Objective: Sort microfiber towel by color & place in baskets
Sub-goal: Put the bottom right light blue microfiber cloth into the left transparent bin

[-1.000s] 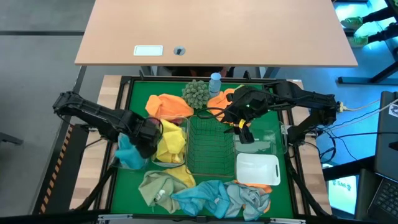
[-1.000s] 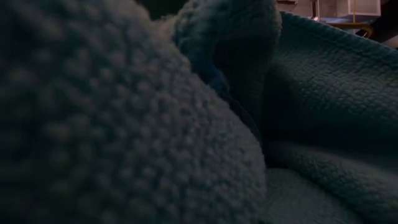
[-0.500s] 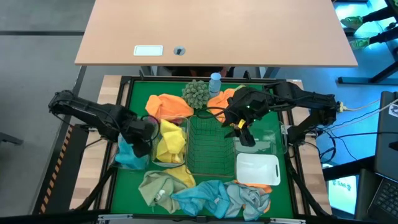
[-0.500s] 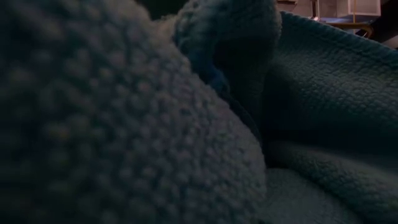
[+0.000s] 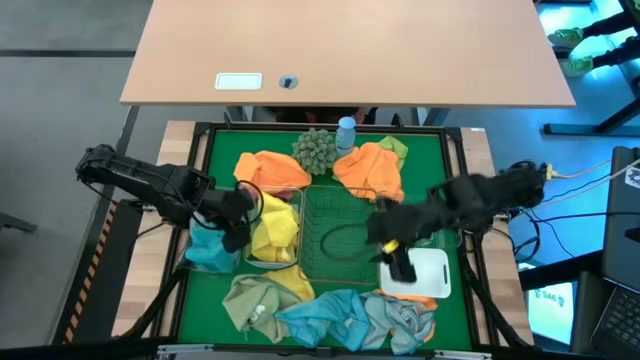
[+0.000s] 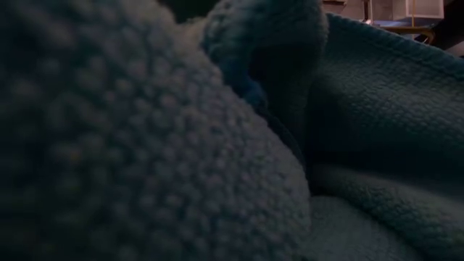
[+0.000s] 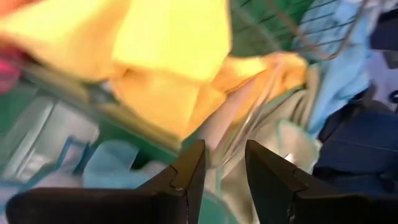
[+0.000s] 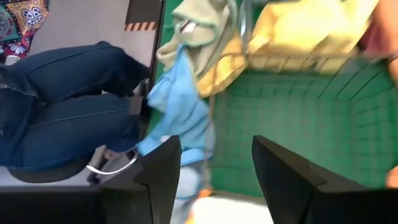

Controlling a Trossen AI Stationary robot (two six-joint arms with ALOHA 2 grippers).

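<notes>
Near my right gripper (image 5: 400, 268), fingers spread and empty, lies the soft, light blue towel (image 5: 335, 315); I'd pinch a raised fold.

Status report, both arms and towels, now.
Left gripper open, empty, beside yellow towel. Right gripper open, empty, over white board. Blue towels unsorted.

Bright overhead, dim low view, wrist blur

No legible text, labels or signs, except on the screen at right.
</notes>
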